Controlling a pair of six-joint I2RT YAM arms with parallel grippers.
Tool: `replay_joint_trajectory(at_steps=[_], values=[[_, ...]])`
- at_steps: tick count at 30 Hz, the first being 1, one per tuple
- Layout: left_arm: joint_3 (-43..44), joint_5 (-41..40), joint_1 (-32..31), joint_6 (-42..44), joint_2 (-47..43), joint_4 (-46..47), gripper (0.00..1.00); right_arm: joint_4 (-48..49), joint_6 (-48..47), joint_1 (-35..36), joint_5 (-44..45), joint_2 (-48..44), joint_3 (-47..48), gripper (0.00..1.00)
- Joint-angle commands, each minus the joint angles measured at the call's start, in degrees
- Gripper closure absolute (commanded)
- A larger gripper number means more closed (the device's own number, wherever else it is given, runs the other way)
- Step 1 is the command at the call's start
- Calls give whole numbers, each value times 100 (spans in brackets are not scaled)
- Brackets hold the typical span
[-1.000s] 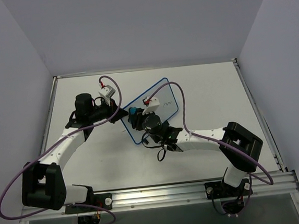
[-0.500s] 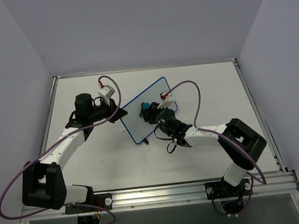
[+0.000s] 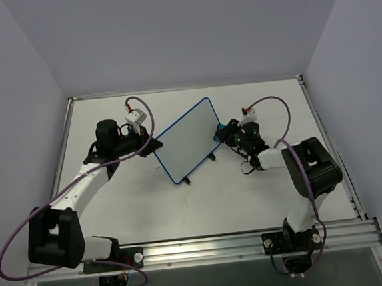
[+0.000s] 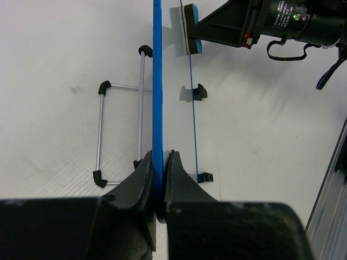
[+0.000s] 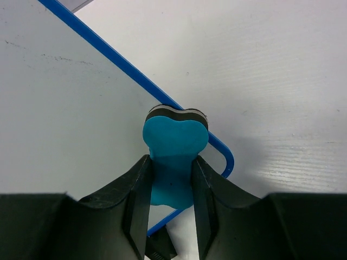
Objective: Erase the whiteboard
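The whiteboard [image 3: 185, 142] has a thin blue frame and stands tilted mid-table; its face shows no marks. My left gripper [image 3: 155, 145] is shut on its left edge. In the left wrist view the frame [image 4: 157, 81] runs edge-on between my closed fingers [image 4: 159, 174]. My right gripper [image 3: 224, 129] is shut on a small blue eraser [image 3: 220, 128] at the board's right edge. In the right wrist view the eraser [image 5: 174, 143] sits between the fingers [image 5: 171, 179], its felt end pressed on the board [image 5: 65, 108] beside the rounded frame corner [image 5: 225, 157]. The eraser also shows in the left wrist view [image 4: 190, 30].
A thin wire stand with black tips [image 4: 119, 130] lies on the table behind the board. Two black feet [image 4: 199, 92] stick out from its lower frame. An aluminium rail [image 3: 253, 241] runs along the near edge. Grey walls close in the table on three sides.
My right gripper swept the eraser rightward across the board, from its upper left part to its right edge. The black squiggle near the right side is gone. The left gripper has held still.
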Motion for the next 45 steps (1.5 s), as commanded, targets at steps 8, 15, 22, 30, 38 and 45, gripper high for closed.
replay_joint_trajectory(at_steps=[8,15,22,30,38,45], values=[[-190,-569,-72,1511,167,-498,98,-972,-279,274,-663,-174,576,100],[-217,-612,-81,1520,71,-542,98,-1421,-376,170,-505,-289,972,100],[-208,-630,-81,1538,97,-542,98,-1930,-481,222,-611,-218,1806,100],[-208,-639,-81,1546,97,-551,98,-2528,-666,503,-365,-51,2967,100],[-199,-656,-90,1538,123,-542,98,-1976,-508,293,-251,-16,1985,100],[-234,-718,-81,1511,62,-498,98,-1185,-157,99,-172,-288,535,100]])
